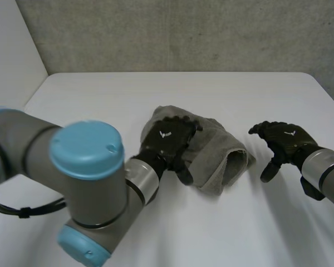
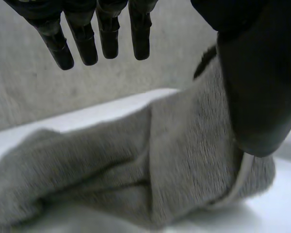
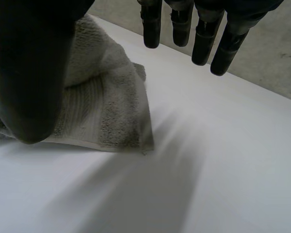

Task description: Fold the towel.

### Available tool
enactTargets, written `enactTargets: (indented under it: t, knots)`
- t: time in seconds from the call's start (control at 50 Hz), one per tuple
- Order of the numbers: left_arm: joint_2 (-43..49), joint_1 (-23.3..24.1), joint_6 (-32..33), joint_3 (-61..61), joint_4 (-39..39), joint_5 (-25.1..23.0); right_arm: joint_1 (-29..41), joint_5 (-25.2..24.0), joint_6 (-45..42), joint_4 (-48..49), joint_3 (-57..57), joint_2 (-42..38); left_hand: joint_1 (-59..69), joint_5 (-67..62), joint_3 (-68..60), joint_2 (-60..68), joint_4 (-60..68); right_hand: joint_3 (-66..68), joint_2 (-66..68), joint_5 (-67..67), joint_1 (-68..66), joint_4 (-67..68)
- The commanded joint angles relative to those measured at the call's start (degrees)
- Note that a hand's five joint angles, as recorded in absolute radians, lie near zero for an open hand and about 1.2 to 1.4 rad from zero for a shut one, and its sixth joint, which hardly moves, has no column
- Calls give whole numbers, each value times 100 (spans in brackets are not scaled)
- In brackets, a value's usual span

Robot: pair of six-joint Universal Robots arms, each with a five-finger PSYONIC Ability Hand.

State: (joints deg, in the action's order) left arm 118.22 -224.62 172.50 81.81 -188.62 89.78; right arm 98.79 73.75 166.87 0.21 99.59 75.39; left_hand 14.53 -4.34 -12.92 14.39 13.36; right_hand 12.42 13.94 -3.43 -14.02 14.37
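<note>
Towel [image 1: 220, 158] under left hand [image 1: 168, 139], right hand [image 1: 284, 142] apart

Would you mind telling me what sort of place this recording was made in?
Most likely a robotics lab or test cell, not a home: a white table against a rough grey wall, with one grey towel under the robot's left hand and its right hand beside it.

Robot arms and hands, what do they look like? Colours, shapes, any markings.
The left arm is a thick grey tube with round light-blue caps at its joint. A silvery metal cuff joins each wrist to its hand. The left hand and right hand are black, each with a small white mark on its back. The fingers are black, slim and segmented.
</note>
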Motion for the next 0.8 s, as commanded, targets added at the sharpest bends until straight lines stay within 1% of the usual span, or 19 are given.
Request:
enactTargets:
  t: [0.02,0.06,0.12,0.2,0.26,0.3,0.34,0.36,0.38,0.4,0.42,0.44,0.46,0.48,0.5,0.52,0.7,0.76,0.8]
  knots:
    - [570,50,-382,-156,-219,31,201,52,774,374,-1,-200,190,-210,292,204,-336,-242,-394,343,402,-437]
    - [702,50,-734,-305,-219,48,298,35,1136,445,-28,-253,224,-243,292,238,-336,-242,-394,343,402,-437]
    - [790,102,-893,-463,-228,22,430,35,1347,480,-72,-376,408,-427,292,422,-336,-242,-394,343,402,-437]
    - [879,164,-894,-622,-245,22,571,35,1357,551,-133,-543,628,-647,292,642,-336,-242,-386,335,393,-437]
    - [1019,164,-894,-772,-289,57,738,43,1357,682,-230,-789,947,-967,292,962,-336,-242,51,-102,-44,-437]
    - [1116,164,-894,-833,-316,66,869,70,1374,787,-344,-1078,1250,-1270,292,1264,-336,-242,385,-436,-378,-437]
    - [1282,164,-885,-903,-324,83,905,44,1392,805,-396,-1210,2387,-2406,292,2401,-336,-242,787,-838,-780,-437]
    - [1283,164,-885,-904,-324,84,905,43,1392,805,-397,-1211,2394,-2413,292,2408,-336,-242,791,-842,-784,-437]
    - [1344,164,-885,-921,-324,101,922,17,1401,805,-441,-1324,3060,-3080,292,3074,-336,-242,1274,-1325,-1267,-437]
    - [1397,155,-894,-921,-324,110,957,17,1401,805,-476,-1404,3766,-3786,292,3780,-336,-242,2295,-2346,-2288,-437]
    - [1397,155,-894,-921,-324,110,1001,26,1392,823,-502,-1448,3773,-3793,292,3787,-336,-242,3721,-3772,-3713,-437]
    - [1449,147,-894,-930,-333,110,1002,26,1392,823,-502,-1449,4673,-4692,292,4687,-336,-242,3735,-3786,-3728,-437]
    - [1493,129,-903,-930,-333,101,1037,43,1392,832,-529,-1466,5847,-5867,292,5861,-336,-242,4901,-4952,-4894,-437]
    - [1494,129,-903,-930,-333,101,1037,43,1366,849,-564,-1457,5859,-5878,292,5873,-336,-242,6178,-6229,-6171,-437]
    - [1494,112,-920,-921,-325,92,1037,43,1366,849,-564,-1457,6540,-6559,292,6554,-336,-242,6191,-6242,-6184,-437]
    - [1494,85,-929,-913,-324,75,1037,35,1348,849,-590,-1414,6546,-6566,292,6561,-336,-242,6601,-6653,-6594,-437]
    - [914,-354,-859,-693,-289,57,1054,-1,1190,858,-696,-631,6547,-6566,292,6561,-336,-242,6606,-6657,-6598,-437]
    - [-15,-959,-754,-456,-272,-48,1142,-1,743,806,-827,17,6547,-6566,292,6561,-336,-242,6606,-6657,-6598,-437]
    - [-290,-1101,-700,-394,-272,-136,1195,-1,531,788,-880,204,6547,-6566,292,6561,-336,-242,6606,-6657,-6598,-437]
